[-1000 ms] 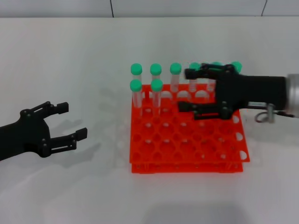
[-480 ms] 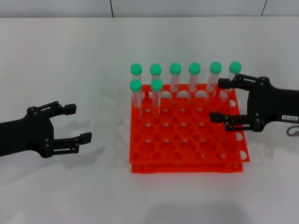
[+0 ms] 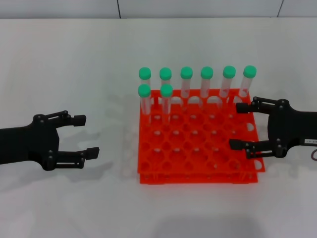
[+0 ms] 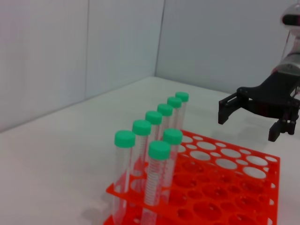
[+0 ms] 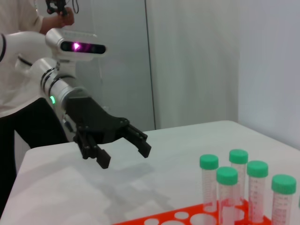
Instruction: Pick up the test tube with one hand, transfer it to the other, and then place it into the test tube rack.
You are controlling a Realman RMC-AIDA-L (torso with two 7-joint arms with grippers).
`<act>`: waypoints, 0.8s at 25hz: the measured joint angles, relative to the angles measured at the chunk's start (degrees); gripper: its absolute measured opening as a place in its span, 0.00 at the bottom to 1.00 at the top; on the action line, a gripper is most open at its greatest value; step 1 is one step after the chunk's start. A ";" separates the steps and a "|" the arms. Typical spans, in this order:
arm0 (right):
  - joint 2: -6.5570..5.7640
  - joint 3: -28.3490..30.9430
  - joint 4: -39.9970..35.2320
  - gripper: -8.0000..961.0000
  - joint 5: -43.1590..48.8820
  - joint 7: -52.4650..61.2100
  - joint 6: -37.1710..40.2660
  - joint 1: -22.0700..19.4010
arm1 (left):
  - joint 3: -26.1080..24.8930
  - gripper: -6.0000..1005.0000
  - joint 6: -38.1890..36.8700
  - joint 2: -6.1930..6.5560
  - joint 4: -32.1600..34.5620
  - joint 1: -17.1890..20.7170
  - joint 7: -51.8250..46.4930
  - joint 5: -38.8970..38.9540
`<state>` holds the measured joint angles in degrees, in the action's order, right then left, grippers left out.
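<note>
The orange-red test tube rack (image 3: 198, 177) stands mid-table. Several green-capped clear test tubes stand upright in it, a back row (image 3: 206, 79) and two (image 3: 166, 96) in the second row at the left. I cannot tell them apart. My right gripper (image 3: 234, 126), with the white label, is open and empty over the rack's right edge. My left gripper (image 3: 91, 135) is open and empty, left of the rack. The left wrist view shows the tubes (image 4: 159, 168), the rack (image 4: 276, 178) and the right gripper (image 4: 246, 126). The right wrist view shows the left gripper (image 5: 125, 156) and its green ring.
White tabletop (image 3: 74, 64) all around the rack, with a wall edge at the back. In the right wrist view a person in white (image 5: 18, 56) stands behind the left arm.
My right gripper has drawn back from the back row of tubes to the rack's right edge, open and empty. My left gripper has shifted slightly to the right and nearer.
</note>
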<state>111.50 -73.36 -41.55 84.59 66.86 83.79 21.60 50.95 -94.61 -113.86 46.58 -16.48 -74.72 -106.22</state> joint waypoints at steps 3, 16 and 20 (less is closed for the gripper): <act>-0.33 1.04 0.05 0.91 1.04 0.23 0.96 -0.29 | 0.00 0.89 -0.32 0.11 0.00 -0.92 -1.05 -1.56; -0.50 3.82 0.15 0.91 5.13 0.82 2.71 -0.69 | 0.23 0.89 -2.25 0.59 0.34 -2.65 -2.38 -2.69; -0.51 3.95 0.66 0.91 5.65 0.81 2.71 -0.65 | 0.25 0.89 -2.25 0.59 0.22 -2.94 -2.70 -2.69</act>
<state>111.00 -69.41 -40.89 90.24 67.67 86.50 20.96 51.20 -96.86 -113.27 46.80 -19.42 -77.42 -108.91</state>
